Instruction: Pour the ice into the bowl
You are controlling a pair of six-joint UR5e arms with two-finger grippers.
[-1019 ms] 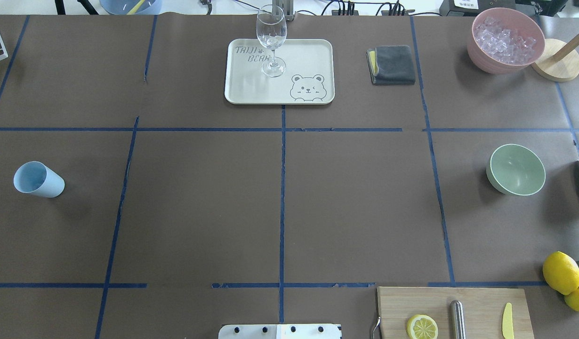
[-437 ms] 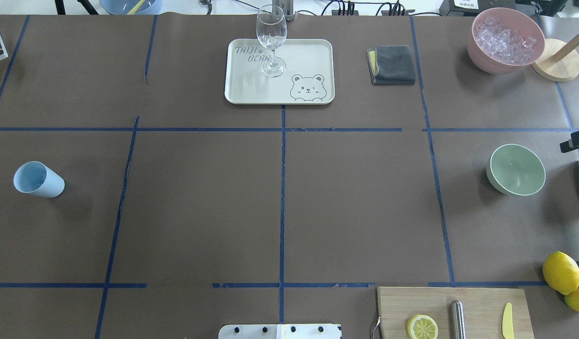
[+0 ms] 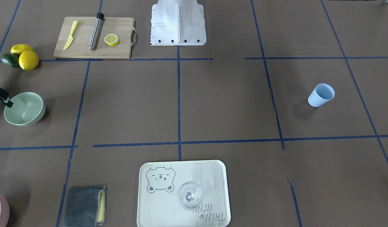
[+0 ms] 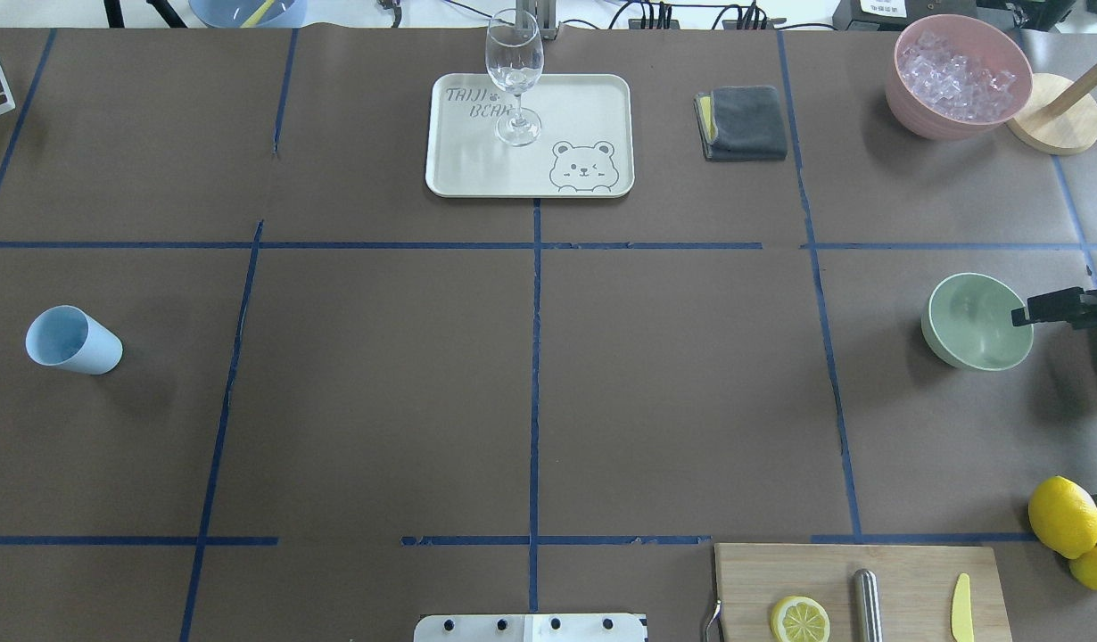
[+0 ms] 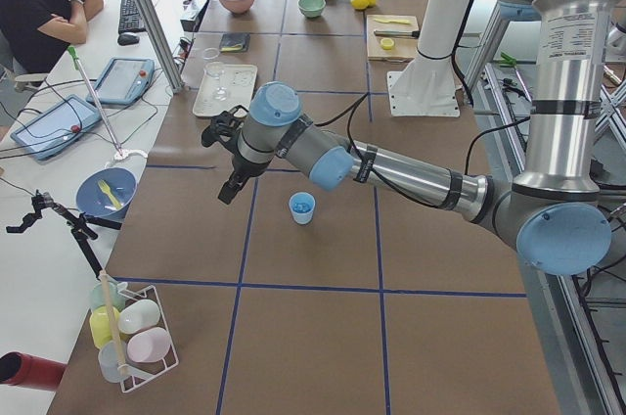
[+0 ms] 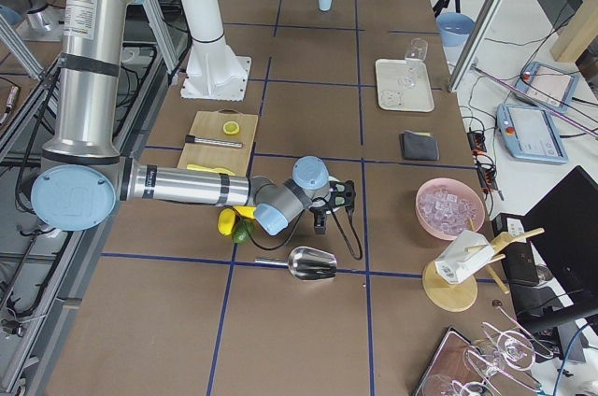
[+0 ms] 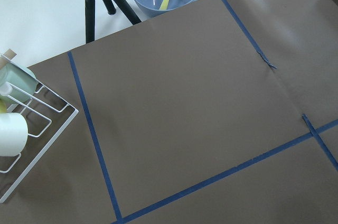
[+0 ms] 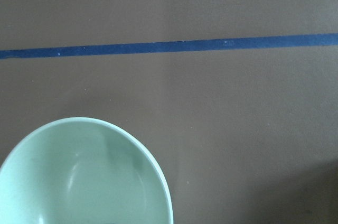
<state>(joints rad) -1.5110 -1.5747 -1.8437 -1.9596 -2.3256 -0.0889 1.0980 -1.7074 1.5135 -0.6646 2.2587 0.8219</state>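
The pale mint-green bowl (image 4: 972,325) stands empty on the right side of the table; it also shows in the front view (image 3: 25,110) and fills the lower left of the right wrist view (image 8: 79,182). The ice (image 4: 957,73) is a heap of small clear cubes in a pink container (image 4: 936,123) at the far right. My right gripper (image 4: 1021,315) reaches in from the right edge, its black tip over the bowl's right rim (image 3: 9,103); it is open. My left gripper (image 5: 227,190) hangs above the table beside the light blue cup; it is open.
A light blue cup (image 4: 71,341) stands at the left. A tray (image 4: 593,107) holds a wine glass (image 4: 514,76). A grey cloth (image 4: 745,122), a cutting board (image 4: 905,571) with a lemon slice (image 4: 800,619), lemons (image 4: 1063,515) and a metal scoop (image 6: 310,263) lie around the bowl.
My right gripper has come in from the right edge and moved toward me and inward, from beyond the bowl to over its right rim. Nothing else has moved.
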